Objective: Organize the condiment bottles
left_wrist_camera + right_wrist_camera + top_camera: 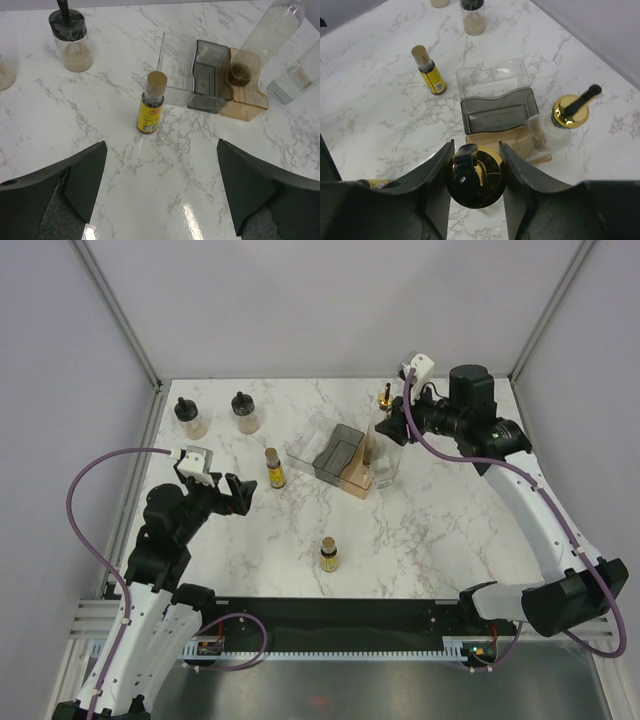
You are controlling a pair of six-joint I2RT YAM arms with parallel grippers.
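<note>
**Tall bottle #2 in hand, ambers next**

Far left: squat bottle [190, 422] and its twin [245, 416] stand together, well apart from the tray [318, 440]. Untouched, by the look of it.

Left gripper [161, 150] is spread wide and holds nothing. It's aimed at the amber bottle [150, 107], which stands upright just beside the tray's clear end. Second amber [329, 554] stands alone nearer the arm bases.

One tall bottle [265, 35] stands in the peach slot [250, 102].

Right gripper [476, 155] is clamped on the gold top of the other tall bottle [475, 185], just beside the peach end (can't tell if its base is off the table).

My read: mid-placement of tall #2, with four bottles left to go. Next move needs enough lift to clear the tray wall, then a straight drop without knocking the first tall. Left arm needs to push forward so the amber sits between the fingers, then close low on the body, since it's narrow and tippy.
</note>
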